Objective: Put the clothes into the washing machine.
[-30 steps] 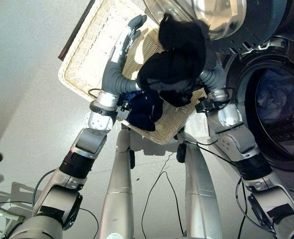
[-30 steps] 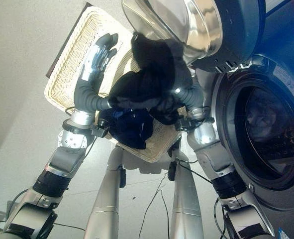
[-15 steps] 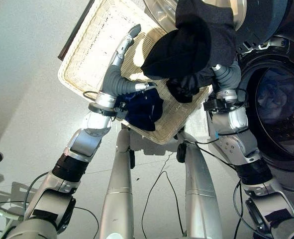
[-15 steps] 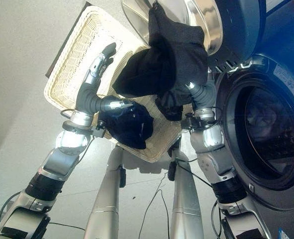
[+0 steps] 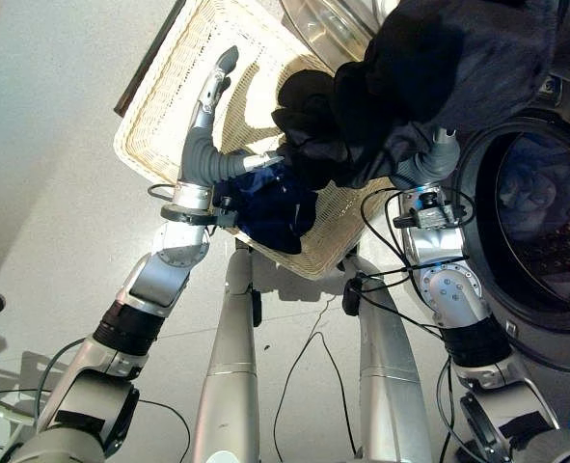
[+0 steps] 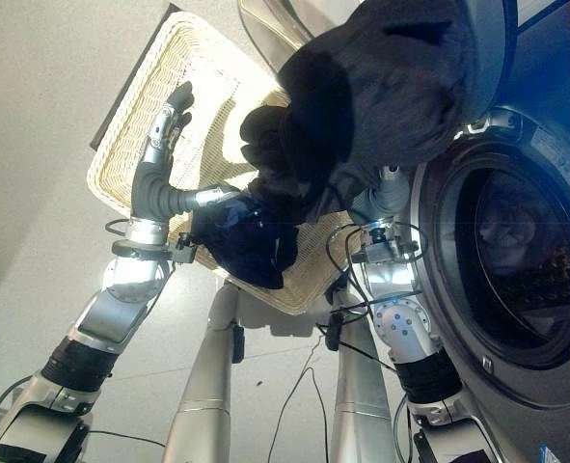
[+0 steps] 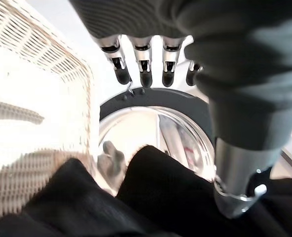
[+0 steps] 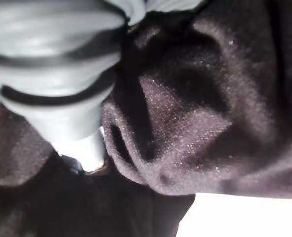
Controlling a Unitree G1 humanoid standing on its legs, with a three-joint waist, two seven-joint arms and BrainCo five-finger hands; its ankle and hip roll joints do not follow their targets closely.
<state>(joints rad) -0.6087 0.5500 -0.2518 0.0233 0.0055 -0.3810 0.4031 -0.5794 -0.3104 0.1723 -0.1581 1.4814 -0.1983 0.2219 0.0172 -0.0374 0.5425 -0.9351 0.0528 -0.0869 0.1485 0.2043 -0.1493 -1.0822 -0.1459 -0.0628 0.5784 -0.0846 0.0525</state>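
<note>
A bulky black garment (image 5: pixel 439 77) hangs high in front of the washing machine's open door (image 5: pixel 318 24), draped over my right hand. In the right wrist view the thumb (image 8: pixel 89 150) is tucked into a fold of the black garment (image 8: pixel 195 113), and the fingers are buried in the cloth. The round drum opening (image 5: pixel 540 212) lies just right of the garment, with pale bluish laundry (image 5: pixel 535 178) inside. My left hand (image 5: pixel 212 82) reaches over the wicker basket (image 5: pixel 164 116) with straight fingers (image 7: pixel 142 74), holding nothing. A dark blue garment (image 5: pixel 277 212) lies in the basket's near corner.
The basket sits on the pale floor (image 5: pixel 53 193) left of the machine, with a dark board (image 5: pixel 154 58) along its far side. The machine's dark front panel (image 6: pixel 555 125) fills the right side. The chrome door rim (image 7: pixel 150 113) shows past my left hand.
My right arm has lifted the black garment higher and to the right, towards the machine's opening. My left hand has moved a little to the left and lower over the basket.
</note>
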